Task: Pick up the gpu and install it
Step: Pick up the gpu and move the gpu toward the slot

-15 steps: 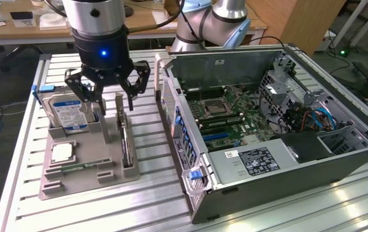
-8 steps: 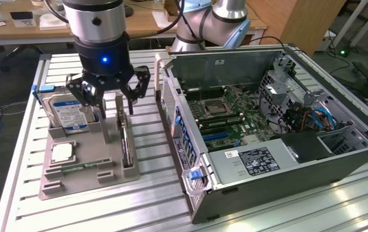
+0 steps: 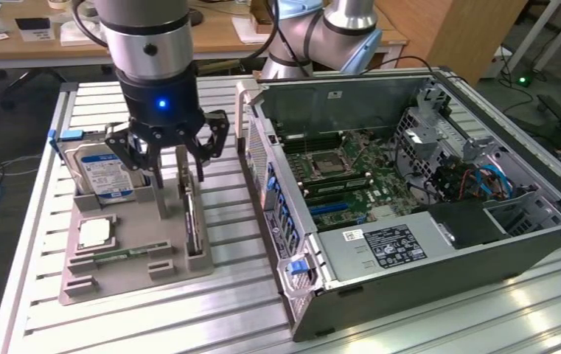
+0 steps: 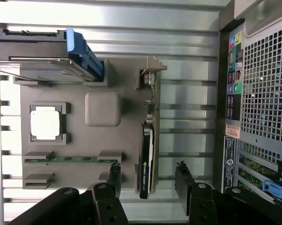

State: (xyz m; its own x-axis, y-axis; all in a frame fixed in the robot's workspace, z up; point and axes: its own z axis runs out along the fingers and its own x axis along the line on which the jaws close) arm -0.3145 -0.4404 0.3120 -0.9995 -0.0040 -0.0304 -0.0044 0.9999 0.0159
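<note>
The gpu [image 3: 192, 221] stands on its edge in a slot of the grey holder [image 3: 123, 279], a thin dark card with a green board face. In the wrist view the gpu [image 4: 146, 159] appears edge-on, with its black cooler side and its metal bracket end farther off. My gripper [image 3: 170, 161] hangs open just above the card's near half. In the wrist view my gripper [image 4: 148, 174] has one finger on each side of the card's near end, apart from it and holding nothing.
The holder [image 4: 75, 89] also carries a silver hard drive [image 3: 103, 173] with a blue tab [image 4: 85, 54], a processor [image 4: 45, 123] and a memory stick [image 4: 70, 159]. The open computer case [image 3: 408, 243] lies at the exterior view's right, close beside the holder, with its motherboard [image 3: 344, 166] exposed.
</note>
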